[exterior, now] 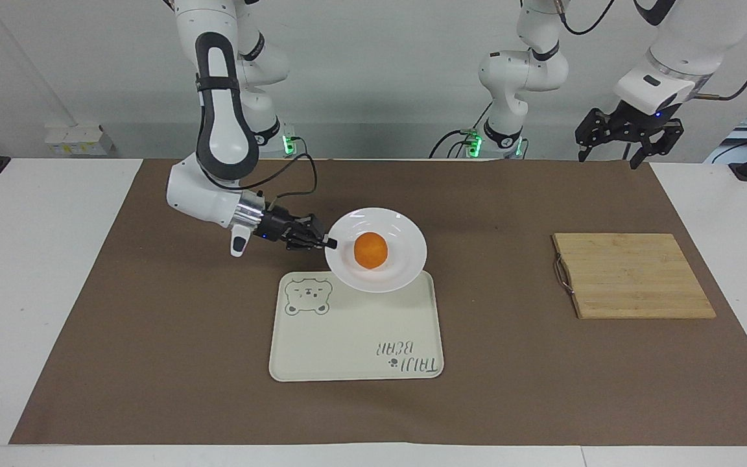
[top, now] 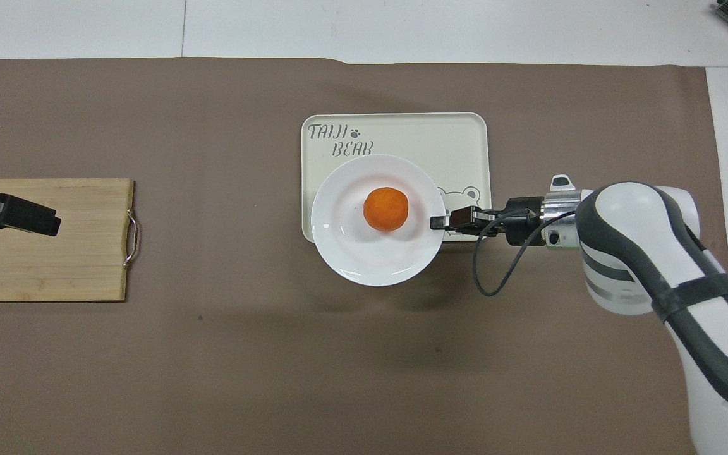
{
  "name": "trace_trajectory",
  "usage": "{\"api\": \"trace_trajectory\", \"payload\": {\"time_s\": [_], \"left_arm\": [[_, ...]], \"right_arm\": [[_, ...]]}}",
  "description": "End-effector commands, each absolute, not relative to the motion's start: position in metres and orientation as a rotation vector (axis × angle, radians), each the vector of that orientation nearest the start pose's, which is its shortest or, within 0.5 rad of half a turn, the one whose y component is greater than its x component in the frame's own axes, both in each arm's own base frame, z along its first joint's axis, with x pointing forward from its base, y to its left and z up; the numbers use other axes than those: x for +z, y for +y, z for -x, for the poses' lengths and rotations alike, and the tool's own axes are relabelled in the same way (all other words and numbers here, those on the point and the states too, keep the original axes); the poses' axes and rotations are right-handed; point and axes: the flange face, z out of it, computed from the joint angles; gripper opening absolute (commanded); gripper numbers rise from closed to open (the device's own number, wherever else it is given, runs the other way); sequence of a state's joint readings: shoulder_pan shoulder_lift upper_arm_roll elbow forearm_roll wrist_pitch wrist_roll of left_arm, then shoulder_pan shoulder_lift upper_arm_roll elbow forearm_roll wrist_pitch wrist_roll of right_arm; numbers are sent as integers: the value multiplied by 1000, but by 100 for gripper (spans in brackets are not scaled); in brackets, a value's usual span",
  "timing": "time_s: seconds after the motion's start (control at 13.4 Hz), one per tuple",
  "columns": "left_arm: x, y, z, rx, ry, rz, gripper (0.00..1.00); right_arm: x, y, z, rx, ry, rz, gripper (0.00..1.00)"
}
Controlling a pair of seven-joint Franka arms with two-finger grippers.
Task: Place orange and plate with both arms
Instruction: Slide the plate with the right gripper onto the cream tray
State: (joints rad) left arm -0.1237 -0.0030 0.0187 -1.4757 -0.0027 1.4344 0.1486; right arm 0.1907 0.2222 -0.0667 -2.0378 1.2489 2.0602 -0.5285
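White plate (exterior: 406,250) bearing orange (exterior: 371,250), right gripper (exterior: 329,243) fingers pinching its rim above cream tray (exterior: 321,350), left gripper (exterior: 629,141) fingers spread

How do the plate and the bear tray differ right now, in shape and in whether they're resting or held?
The plate is round and glossy white; the tray is a cream rectangle with a bear drawing and lettering.
The plate is pinched at its rim by the right gripper and carried over the tray's nearer edge; the tray lies flat on the brown mat, ungripped.
The plate holds the orange; nothing sits on the tray.
Both are shallow and rimmed.
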Motion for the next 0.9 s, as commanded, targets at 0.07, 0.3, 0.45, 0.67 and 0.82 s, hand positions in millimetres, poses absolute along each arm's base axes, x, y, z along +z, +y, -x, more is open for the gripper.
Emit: {"api": "trace_trajectory", "payload": {"time_s": [0.07,0.3,0.45,0.67,0.82], "left_arm": [[660,-57,-530,56,408,3106,100],[661,-57,-530,53,406,3107,100],[660,-57,-530,56,406,3107,100],[660,-57,-530,56,406,3107,100],[660,-57,-530,56,406,3107,100]], "right_arm": [[345,113,-624,-38,105,2107,0],[336,108,-652,-56,138,2100,0],[325,108,-662,-47,150,2105,0],[302,112,-673,-35,155,2119,0],[296,119,-671,-17,140,2129,0]]}}
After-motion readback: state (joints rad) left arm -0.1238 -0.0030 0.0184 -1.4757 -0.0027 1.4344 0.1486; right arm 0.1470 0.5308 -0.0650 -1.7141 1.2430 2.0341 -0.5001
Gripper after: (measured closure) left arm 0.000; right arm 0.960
